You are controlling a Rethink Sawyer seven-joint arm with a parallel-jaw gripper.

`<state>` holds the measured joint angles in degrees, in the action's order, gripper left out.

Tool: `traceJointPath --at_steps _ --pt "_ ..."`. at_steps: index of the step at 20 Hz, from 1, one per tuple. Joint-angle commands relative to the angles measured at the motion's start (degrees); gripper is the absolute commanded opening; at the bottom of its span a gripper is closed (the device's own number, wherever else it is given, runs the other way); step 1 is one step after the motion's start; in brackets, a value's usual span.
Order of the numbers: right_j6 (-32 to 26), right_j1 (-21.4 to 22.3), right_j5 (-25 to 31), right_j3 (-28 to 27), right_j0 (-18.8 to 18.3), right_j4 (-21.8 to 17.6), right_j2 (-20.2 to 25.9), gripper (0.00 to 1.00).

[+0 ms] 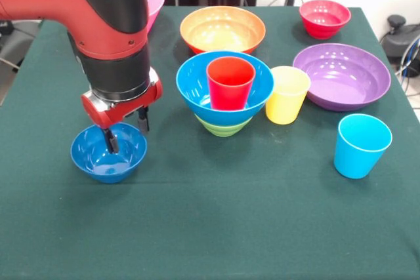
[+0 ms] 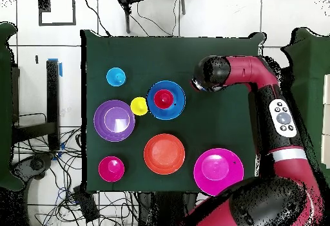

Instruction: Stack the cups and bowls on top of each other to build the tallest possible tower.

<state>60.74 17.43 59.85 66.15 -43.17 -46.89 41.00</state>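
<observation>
Tower [image 1: 225, 96] of glossy plastic near the middle of the dark green tablecloth [image 1: 216, 227]: small green bowl [image 1: 223, 126] at the bottom, large blue bowl [image 1: 197, 86] nested on it, smooth tapered red cup [image 1: 230, 82] upright inside that. Just beside, touching or nearly touching the blue rim, a smooth yellow tumbler [image 1: 287, 94], upright. Sky-blue tumbler [image 1: 361, 144] upright and apart, toward the near edge in the front view. Wide shallow purple bowl [image 1: 341, 75] beside the yellow one; small red bowl [image 1: 324, 18] and round orange bowl [image 1: 222, 28] toward the far side; large pink bowl [image 2: 218, 167] mostly hidden behind the arm in the front view, plain from overhead. Small round blue bowl [image 1: 108, 152] alone, well apart from the tower, shiny inside. Red-and-black gripper [image 1: 125, 132] over it, dark fingers [image 1: 111, 140] parted, one reaching down inside the bowl, the other outside the far rim, so straddling the wall; contact impossible to tell. From overhead, that bowl hidden beneath the arm.
</observation>
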Motion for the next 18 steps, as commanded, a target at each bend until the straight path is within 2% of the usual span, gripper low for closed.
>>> traceJointPath --at_steps 1,12,18 --pt "-15.1 -2.9 -2.0 2.0 0.4 -4.7 -3.3 1.0" --pt "-13.9 -2.3 -2.7 2.8 0.4 -4.7 -3.3 1.0" --pt "-13.7 -0.4 -1.3 3.4 0.3 -3.5 -2.7 1.0"
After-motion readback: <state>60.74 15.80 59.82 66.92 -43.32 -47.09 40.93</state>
